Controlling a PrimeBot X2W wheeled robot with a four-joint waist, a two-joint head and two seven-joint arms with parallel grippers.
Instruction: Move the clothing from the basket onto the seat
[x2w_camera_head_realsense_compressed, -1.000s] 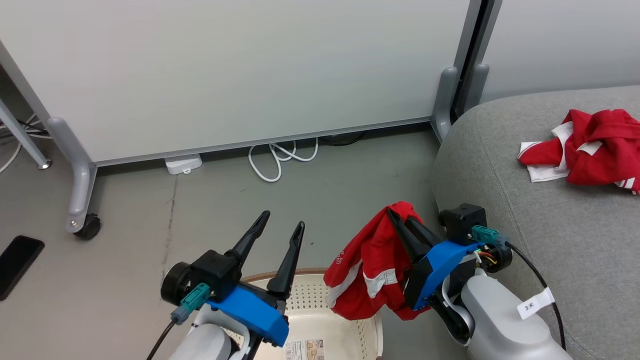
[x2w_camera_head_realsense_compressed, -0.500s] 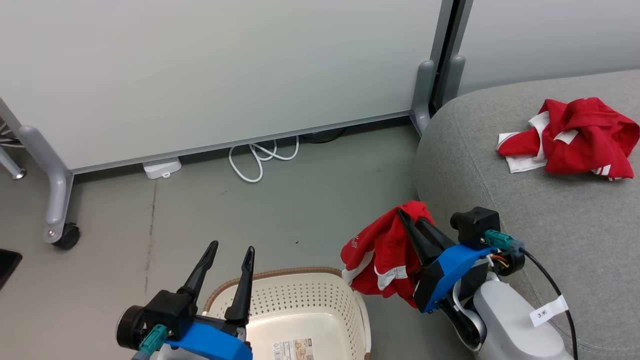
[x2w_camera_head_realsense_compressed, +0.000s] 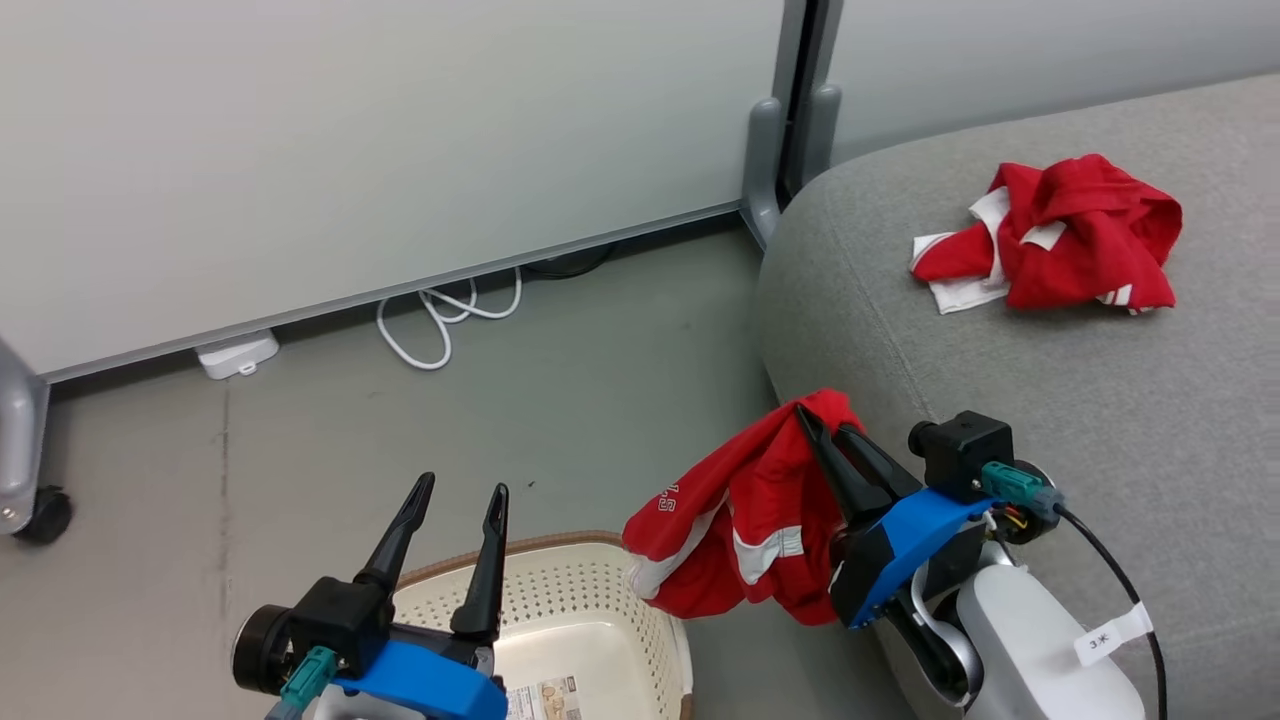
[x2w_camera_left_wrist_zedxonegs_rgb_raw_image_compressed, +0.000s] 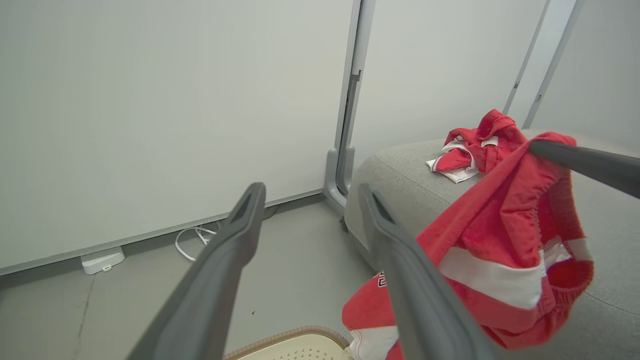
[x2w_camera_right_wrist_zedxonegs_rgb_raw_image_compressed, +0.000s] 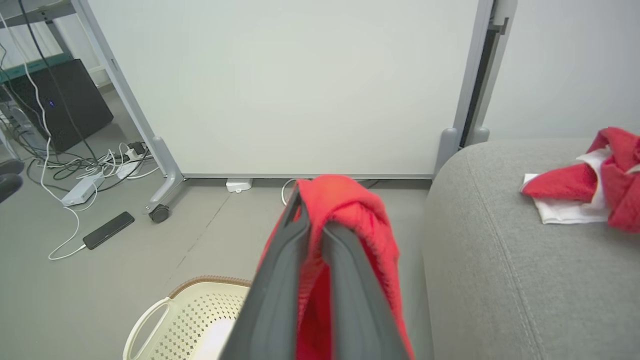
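Observation:
My right gripper is shut on a red garment with white stripes, which hangs in the air between the basket and the sofa's left edge. That hanging garment fills the right of the left wrist view, and its fabric drapes over my right fingers. A second red garment lies crumpled on the grey sofa, far right. The cream basket sits on the floor at bottom centre, nothing showing in the part I see. My left gripper is open above the basket's left rim.
A white partition panel on grey posts stands behind, right by the sofa's corner. A white cable coil and adapter lie at its foot. A castor sits far left. A black phone and cables lie on the floor.
The head camera has swung right, shifting everything left in view. My left gripper dropped lower over the basket. My right gripper still holds the red garment, now a little nearer the sofa.

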